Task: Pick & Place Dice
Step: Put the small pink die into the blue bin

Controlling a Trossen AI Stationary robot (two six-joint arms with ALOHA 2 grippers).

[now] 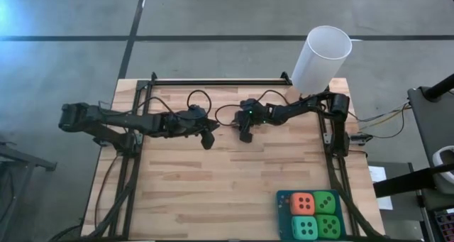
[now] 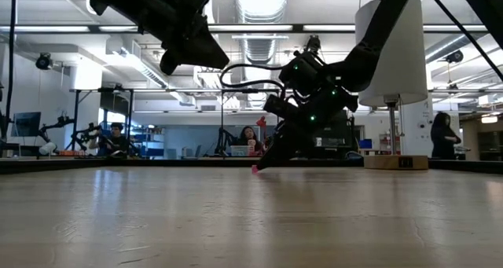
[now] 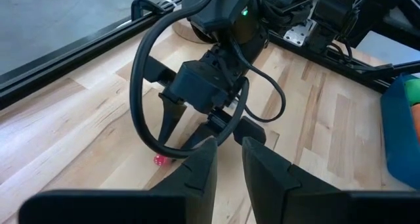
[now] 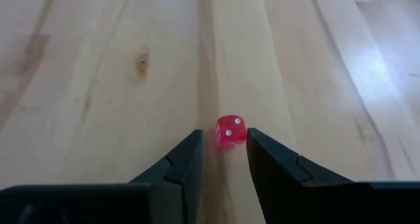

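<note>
A tiny translucent red die [image 4: 231, 132] with white pips lies on the wooden table near its middle; it also shows as the red die [image 2: 255, 170] and the red die [image 3: 159, 160]. My right gripper [image 4: 225, 140] slants down to the table, open, with its fingertips on either side of the die. My left gripper [image 1: 208, 141] hovers above the table just left of it, open by a narrow gap and holding nothing. Four soft cubes sit in a blue tray [image 1: 282, 199]: orange-red [image 1: 303, 203], green [image 1: 325, 201], turquoise [image 1: 305, 226], green [image 1: 328, 226]. My right gripper has the red die's near half [image 4: 230, 144] between its fingertips, coming down at a slant with the tips at the table. The die rests on the table. One fingertip [image 4: 252, 137] is right beside the die's side; I cannot tell whether it touches.
A tall white cylinder [image 1: 323, 57] stands at the table's far right corner. Black frame rails run along the left, right and far edges. Cables loop off both arms near the table's middle. Bare wood lies toward the near edge, left of the tray.
</note>
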